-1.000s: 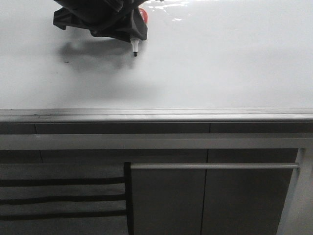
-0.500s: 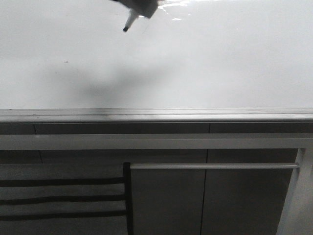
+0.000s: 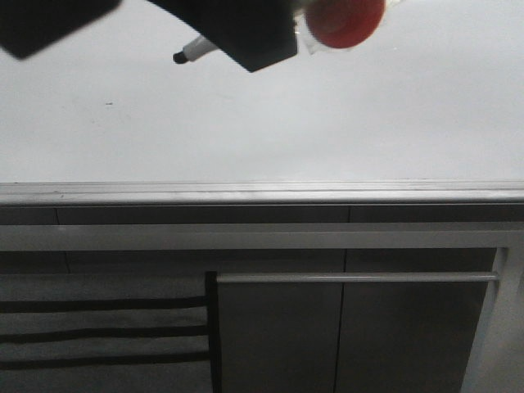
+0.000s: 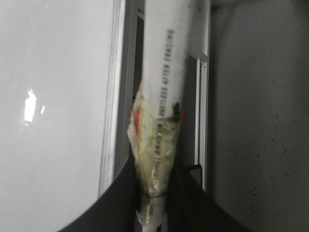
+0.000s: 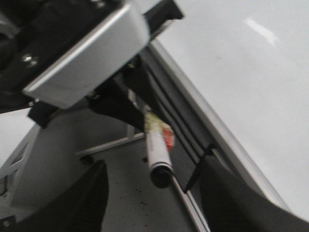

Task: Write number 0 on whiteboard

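Front view: left gripper carries a marker, its dark tip lifted clear of the whiteboard; a red end shows behind the jaws. No number 0 is visible on the board below the tip, only a tiny speck. Left wrist view: fingers clamp the taped marker lengthwise, a grip that likely steadies the tip for writing; the whiteboard lies beside it. Right wrist view: marker and left arm are seen; the right gripper is open.
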### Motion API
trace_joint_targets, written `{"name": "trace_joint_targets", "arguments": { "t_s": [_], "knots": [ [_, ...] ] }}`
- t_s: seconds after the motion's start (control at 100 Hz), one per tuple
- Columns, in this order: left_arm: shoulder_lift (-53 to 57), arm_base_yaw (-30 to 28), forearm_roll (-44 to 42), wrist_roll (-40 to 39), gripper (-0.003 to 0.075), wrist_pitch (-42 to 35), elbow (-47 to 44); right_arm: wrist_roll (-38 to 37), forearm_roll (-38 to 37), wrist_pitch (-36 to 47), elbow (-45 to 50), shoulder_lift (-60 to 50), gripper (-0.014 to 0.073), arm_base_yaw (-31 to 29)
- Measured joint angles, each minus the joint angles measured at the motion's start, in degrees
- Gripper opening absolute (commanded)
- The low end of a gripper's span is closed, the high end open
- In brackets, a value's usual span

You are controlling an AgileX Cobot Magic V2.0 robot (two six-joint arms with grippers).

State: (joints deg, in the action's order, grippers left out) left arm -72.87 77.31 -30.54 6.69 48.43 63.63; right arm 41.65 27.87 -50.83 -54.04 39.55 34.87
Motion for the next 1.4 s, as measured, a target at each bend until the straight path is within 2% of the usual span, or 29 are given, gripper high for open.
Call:
{"name": "trace_joint_targets", "arguments": {
  "t_s": [0.08, 0.24, 0.52, 0.81, 1.399],
  "knots": [
    [0.3, 1.3, 0.0, 0.1, -0.0019, 0.0, 0.0, 3.9, 2.1, -1.1, 0.0, 1.4, 0.0365, 2.3],
    [0.3, 4.3, 0.0, 0.1, -0.0019, 0.0, 0.0, 7.0, 2.4, 0.1, 0.0, 3.4, 0.0365, 4.6],
    [0.5, 7.8, -0.1, 0.2, -0.0019, 0.1, 0.0, 8.0, 2.5, 0.2, 0.0, 7.0, 0.0365, 5.6],
    [2.7, 8.1, 0.1, 0.2, -0.0019, -0.6, 0.0, 8.1, 2.6, -0.7, 0.6, 8.7, 0.0359, 7.3],
    [5.2, 8.1, 1.1, -0.5, -0.0019, -2.2, 0.0, 8.8, 3.6, 4.1, 2.4, 8.4, 0.0358, 7.5]
  ]
}}
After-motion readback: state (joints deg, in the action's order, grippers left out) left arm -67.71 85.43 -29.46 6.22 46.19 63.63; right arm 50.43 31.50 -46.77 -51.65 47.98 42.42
